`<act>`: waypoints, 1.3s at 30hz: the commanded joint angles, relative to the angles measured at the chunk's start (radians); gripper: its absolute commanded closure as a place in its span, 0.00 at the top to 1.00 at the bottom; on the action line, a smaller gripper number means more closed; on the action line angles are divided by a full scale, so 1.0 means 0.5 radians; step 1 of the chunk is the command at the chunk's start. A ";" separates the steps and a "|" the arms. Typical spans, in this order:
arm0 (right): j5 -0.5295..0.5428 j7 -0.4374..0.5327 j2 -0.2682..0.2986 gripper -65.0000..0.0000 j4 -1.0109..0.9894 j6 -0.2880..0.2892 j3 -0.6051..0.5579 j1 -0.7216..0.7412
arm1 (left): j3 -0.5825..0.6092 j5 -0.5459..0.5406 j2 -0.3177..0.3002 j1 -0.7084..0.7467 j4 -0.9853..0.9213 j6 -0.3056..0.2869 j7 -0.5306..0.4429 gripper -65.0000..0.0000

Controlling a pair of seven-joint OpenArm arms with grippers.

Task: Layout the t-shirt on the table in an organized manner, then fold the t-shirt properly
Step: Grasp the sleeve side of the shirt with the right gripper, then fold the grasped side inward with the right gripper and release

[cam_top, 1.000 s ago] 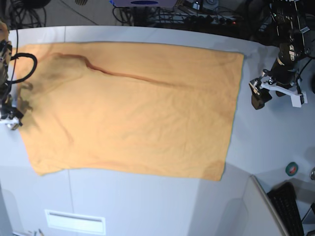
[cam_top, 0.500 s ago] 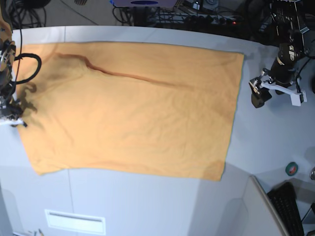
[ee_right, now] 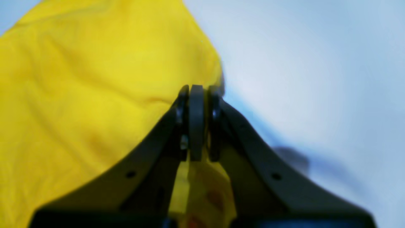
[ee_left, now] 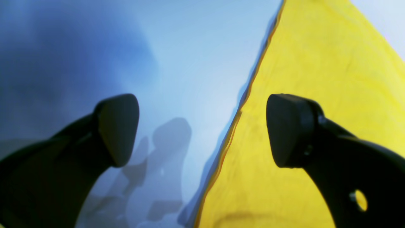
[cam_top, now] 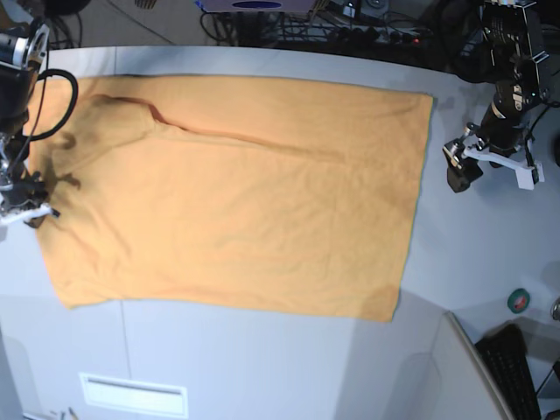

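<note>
Right jaws [ee_right: 196,95] clamped on t-shirt [cam_top: 245,192] edge (low); left jaws [ee_left: 202,129] apart, hovering.

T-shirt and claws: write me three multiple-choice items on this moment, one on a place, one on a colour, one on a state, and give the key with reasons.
1. Where is the left claw?
A. Over the middle of the t-shirt
B. Above bare table beside the shirt's edge
C. Under the table

2. What colour is the t-shirt?
A. Orange-yellow
B. Dark green
C. White

3. What state is the right claw in?
A. Wide open above bare table
B. Shut on the t-shirt's edge
C. Out of every view

Key:
1 B, the base view shows it over the table, clear of the shirt's side edge.
2 A, the cloth reads orange-yellow in all three views.
3 B, the right wrist view shows its fingers pressed together with yellow cloth between them.
</note>
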 commanded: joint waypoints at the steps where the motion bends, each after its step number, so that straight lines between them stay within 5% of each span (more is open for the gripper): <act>1: 0.019 0.013 0.017 0.00 0.159 0.018 0.021 -0.021 | -0.009 -0.017 -0.029 -0.006 0.030 -0.007 -0.029 0.92; 15: 0.012 -0.604 -0.363 0.00 1.503 0.018 0.362 -0.601 | -0.006 -0.017 -0.029 -0.030 0.030 -0.007 -0.029 0.92; 24: 0.012 -0.641 -0.600 0.00 1.687 0.018 0.362 -0.881 | -0.006 -0.017 -0.029 -0.030 0.030 -0.007 -0.029 0.92; 30: 0.022 -0.641 -0.630 0.00 1.693 0.018 0.362 -0.918 | -0.006 -0.017 -0.029 -0.030 0.030 -0.007 -0.029 0.92; 35: 0.022 -0.638 -0.624 0.48 1.807 0.030 0.362 -0.899 | -0.012 -0.017 -0.029 -0.030 0.030 -0.007 -0.029 0.92; 39: 0.016 -0.641 -0.538 0.49 1.776 0.024 0.365 -0.666 | -0.015 -0.017 -0.029 -0.030 0.030 -0.007 -0.029 0.92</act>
